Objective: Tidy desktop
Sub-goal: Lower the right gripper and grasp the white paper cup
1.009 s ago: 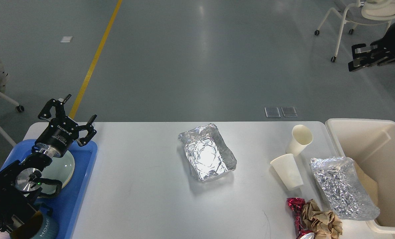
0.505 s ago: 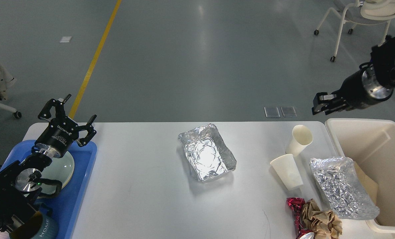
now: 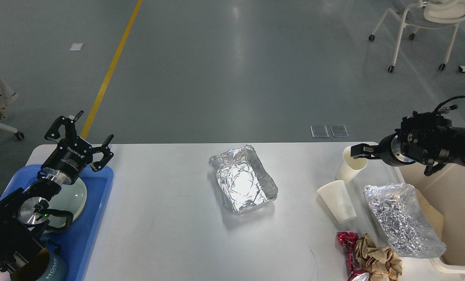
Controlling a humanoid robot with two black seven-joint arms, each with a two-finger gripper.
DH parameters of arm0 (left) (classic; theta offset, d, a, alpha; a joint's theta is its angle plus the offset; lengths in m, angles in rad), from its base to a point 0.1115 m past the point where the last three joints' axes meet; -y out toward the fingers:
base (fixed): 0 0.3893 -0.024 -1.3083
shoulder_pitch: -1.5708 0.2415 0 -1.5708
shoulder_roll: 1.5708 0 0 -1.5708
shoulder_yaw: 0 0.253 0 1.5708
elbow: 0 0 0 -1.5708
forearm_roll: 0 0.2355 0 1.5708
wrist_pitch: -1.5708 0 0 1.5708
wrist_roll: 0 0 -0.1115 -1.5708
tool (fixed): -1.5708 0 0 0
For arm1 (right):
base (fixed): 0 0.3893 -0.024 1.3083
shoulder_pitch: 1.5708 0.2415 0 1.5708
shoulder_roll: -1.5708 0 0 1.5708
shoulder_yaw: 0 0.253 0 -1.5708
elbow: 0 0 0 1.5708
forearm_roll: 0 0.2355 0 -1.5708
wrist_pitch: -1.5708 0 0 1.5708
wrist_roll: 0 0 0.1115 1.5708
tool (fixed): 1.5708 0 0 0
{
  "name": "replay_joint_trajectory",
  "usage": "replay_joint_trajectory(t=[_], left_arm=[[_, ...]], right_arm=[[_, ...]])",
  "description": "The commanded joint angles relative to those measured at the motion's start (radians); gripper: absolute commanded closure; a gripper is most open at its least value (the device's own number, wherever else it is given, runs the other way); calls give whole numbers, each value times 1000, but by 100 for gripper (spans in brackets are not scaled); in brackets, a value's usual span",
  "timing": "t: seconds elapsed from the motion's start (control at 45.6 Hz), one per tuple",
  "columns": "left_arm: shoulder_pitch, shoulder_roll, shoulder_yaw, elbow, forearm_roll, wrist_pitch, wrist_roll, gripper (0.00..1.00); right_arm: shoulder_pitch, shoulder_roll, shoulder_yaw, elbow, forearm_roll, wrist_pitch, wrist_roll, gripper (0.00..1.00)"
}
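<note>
The desktop (image 3: 170, 218) is a wide white-grey tabletop. On its middle lies an open foil tray (image 3: 244, 183). At the right stand two white paper cups, one upright at the back (image 3: 347, 169) and one tilted and nearer (image 3: 337, 201). A crumpled foil sheet (image 3: 402, 220) leans on the cream bin (image 3: 460, 195). Brown crumpled paper (image 3: 376, 259) and a red wrapper (image 3: 347, 246) lie at the front right. My right gripper (image 3: 357, 151) reaches in from the right and sits at the back cup's rim; its fingers cannot be told apart. My left gripper (image 3: 91, 128) is open above the blue tray (image 3: 95, 218).
The blue tray at the left holds a pale green plate (image 3: 76, 193) and a teal mug (image 3: 52, 269). The cream bin hangs off the desktop's right end. A wheeled chair (image 3: 423, 19) stands on the floor at the far right.
My right arm has swung down from the upper right to the back paper cup's rim. The left arm and the things on the desktop have not moved.
</note>
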Motion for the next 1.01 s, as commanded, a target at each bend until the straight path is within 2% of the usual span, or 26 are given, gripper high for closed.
replay_joint_trajectory(t=[0.0,0.066,0.175,0.285,0.417,0.439,0.461,0.483,0.834,0.987], left_arm=[[0,0,0,0,0,0,0,0],[0,0,0,0,0,0,0,0],[0,0,0,0,0,0,0,0],[2,0,0,0,0,0,0,0],[0,0,0,0,0,0,0,0],[0,0,0,0,0,0,0,0],[0,0,0,0,0,0,0,0],[0,0,0,0,0,0,0,0],[0,0,0,0,0,0,0,0],[0,0,0,0,0,0,0,0]], right_arm=[[-40,2,39,-26,0,-39,0,0],[-61,2,37,-29,0,-69,0,5],[-76,9,39,-27,2,-88,-3,33],[-95,14,39,-29,2,-88,-16,44],[-102,15,39,-29,2,-105,-16,68],[-102,17,39,-29,2,-105,-16,78],[-102,17,39,-29,2,-105,-16,95],[-104,17,39,-29,2,-105,-16,100],[-106,29,40,-27,5,-105,-14,100],[-25,25,37,15,8,-88,-4,100]])
